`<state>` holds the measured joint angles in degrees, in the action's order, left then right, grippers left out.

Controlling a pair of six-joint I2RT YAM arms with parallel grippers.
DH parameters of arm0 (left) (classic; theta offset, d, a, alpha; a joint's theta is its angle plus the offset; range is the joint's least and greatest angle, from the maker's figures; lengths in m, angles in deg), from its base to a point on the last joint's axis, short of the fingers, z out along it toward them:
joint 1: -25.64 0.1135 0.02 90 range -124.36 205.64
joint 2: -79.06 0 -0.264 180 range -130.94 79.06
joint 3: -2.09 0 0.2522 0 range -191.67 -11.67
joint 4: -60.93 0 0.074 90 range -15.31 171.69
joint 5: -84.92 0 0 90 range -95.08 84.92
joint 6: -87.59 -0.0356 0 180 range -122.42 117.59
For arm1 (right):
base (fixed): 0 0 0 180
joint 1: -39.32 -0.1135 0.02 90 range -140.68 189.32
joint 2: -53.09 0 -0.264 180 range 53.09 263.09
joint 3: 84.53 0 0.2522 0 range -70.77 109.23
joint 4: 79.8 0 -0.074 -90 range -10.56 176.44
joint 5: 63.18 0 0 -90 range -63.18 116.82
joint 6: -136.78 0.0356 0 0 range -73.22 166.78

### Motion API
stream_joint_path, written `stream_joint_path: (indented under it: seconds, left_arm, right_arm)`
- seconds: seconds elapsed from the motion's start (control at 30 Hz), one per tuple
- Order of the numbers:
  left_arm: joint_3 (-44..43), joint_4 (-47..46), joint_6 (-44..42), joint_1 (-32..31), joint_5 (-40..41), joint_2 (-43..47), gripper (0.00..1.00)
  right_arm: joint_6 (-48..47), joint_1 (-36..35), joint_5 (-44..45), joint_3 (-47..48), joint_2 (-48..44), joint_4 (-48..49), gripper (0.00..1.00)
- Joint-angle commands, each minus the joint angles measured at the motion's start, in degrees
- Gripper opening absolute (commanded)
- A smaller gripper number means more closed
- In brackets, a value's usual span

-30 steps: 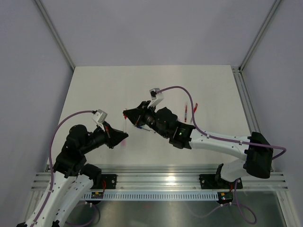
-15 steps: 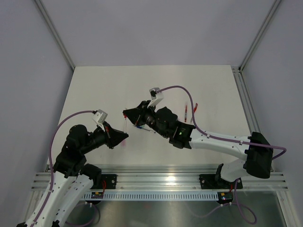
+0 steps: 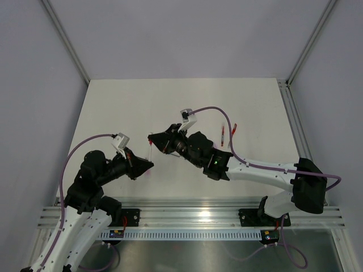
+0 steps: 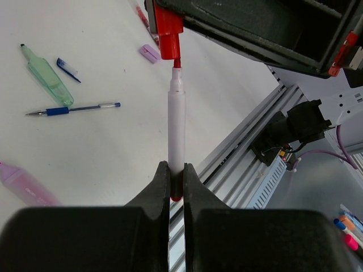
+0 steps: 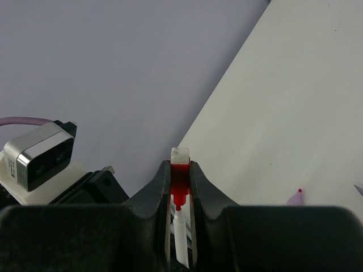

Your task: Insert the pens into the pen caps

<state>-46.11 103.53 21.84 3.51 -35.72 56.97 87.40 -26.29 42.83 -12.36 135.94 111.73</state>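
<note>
Left wrist view: the pen (image 4: 176, 124) is pinched by the left gripper (image 4: 176, 171) above the bench's near-left part. The cap (image 4: 168, 31), clamped in the right gripper (image 5: 180, 170), has been shifted against the pen's tip, so insertion is judged just beginning.

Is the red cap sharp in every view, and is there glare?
Left wrist view: red cap and pen sharp, the left gripper up close dark and soft. Right wrist view: cap sharp, the right gripper almost black. Top view: even light, glare only on the near metal rail; the cap too small to judge.
</note>
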Motion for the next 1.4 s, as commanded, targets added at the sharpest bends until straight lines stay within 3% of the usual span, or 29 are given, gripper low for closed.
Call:
stream_joint_path:
  seconds: [0.0, 0.5, 0.9, 1.37]
  left_arm:
    - [-0.54, -4.06, 0.71, 0.33, 0.75, 0.73, 0.00]
    - [-1.60, -5.02, 1.24, 0.33, 2.33, -0.59, 0.00]
    - [-5.38, -13.28, 8.36, 0.33, 0.84, -2.52, 0.00]
    - [-12.93, -15.83, 7.22, 0.33, -0.92, -9.20, 0.00]
  right_arm:
    - [0.34, -0.67, -0.28, -1.46, -1.20, 0.72, 0.00]
    - [0.42, -1.89, -0.89, -1.64, -0.85, 1.07, 0.00]
    - [-0.54, -5.76, 3.41, -5.24, -2.78, -0.42, 0.00]
    - [0.60, -8.49, -6.51, -7.61, -3.49, -15.71, 0.00]
